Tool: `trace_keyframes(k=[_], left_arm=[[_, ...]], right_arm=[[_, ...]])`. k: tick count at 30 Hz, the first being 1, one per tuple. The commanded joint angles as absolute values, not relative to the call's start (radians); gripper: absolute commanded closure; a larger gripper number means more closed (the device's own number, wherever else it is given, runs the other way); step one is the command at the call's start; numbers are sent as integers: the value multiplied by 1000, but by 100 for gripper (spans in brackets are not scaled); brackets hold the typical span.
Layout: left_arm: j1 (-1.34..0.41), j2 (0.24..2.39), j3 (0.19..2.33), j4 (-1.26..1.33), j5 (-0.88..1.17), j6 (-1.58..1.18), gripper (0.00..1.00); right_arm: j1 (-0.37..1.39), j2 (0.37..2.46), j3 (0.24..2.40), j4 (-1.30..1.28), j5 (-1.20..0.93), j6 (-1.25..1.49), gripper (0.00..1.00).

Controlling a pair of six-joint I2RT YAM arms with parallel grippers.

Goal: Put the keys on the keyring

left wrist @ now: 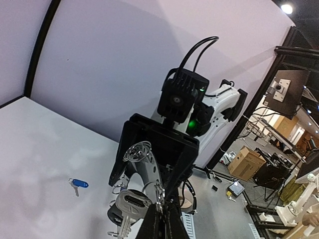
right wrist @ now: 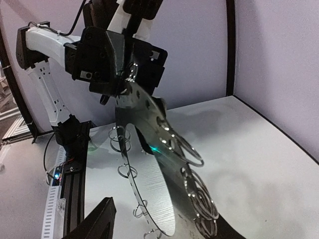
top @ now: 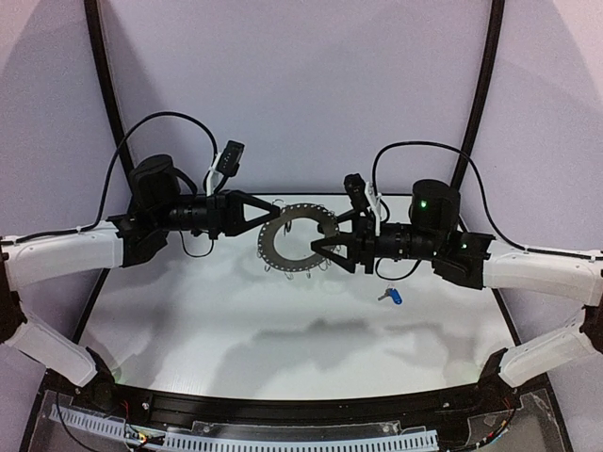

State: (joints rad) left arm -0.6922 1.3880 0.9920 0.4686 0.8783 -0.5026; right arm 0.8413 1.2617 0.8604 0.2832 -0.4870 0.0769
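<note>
Keyring (top: 276, 248): held up off the tabletop (top: 236, 320), tilted on edge, over the far middle.
Left gripper (top: 267, 218): clamped tight on the ring's left rim; arm reaches in level from the left.
Right gripper (top: 316, 247): jaws part-way apart, astride the ring's right rim; one finger (right wrist: 99, 219) clear of the metal; arm level from the right.
Blue-tagged key (top: 391, 296): flat on the tabletop's right half, well apart from the ring.
Second key (left wrist: 130, 203): hangs at the rim, just beside the left fingertips.

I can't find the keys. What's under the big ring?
The left claw holds the keyring up; below it only white table shows. The blue-tagged key lies off to the right. The right claw hides the patch under the ring's right edge.
</note>
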Motion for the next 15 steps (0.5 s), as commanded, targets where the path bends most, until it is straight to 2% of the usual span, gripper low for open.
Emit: trace_keyframes(k=[1,8,9,10,12,13,14,15], left_arm=[[-693,1347,983,533,901,-506,99],[-693,1351,978,516,889,-486,99],[-693,1351,976,510,880,-484,99],[-693,1351,976,495,874,-474,99],[-693,1351,975,475,850,-453,98],[-693,1350,974,433,802,-440,77],[-693,1345,970,414,780,-429,67],[-693,1342,966,383,727,-424,47]], right_arm=[[835,1242,912,263,-568,14,53],[835,1208,921,240,-608,5,86],[834,1205,930,223,-620,-6,96],[834,1204,945,203,-630,-19,100],[834,1203,962,166,-635,-18,100],[835,1200,978,136,-631,-18,100],[835,1198,988,121,-623,-17,100],[834,1196,998,95,-617,-24,100]])
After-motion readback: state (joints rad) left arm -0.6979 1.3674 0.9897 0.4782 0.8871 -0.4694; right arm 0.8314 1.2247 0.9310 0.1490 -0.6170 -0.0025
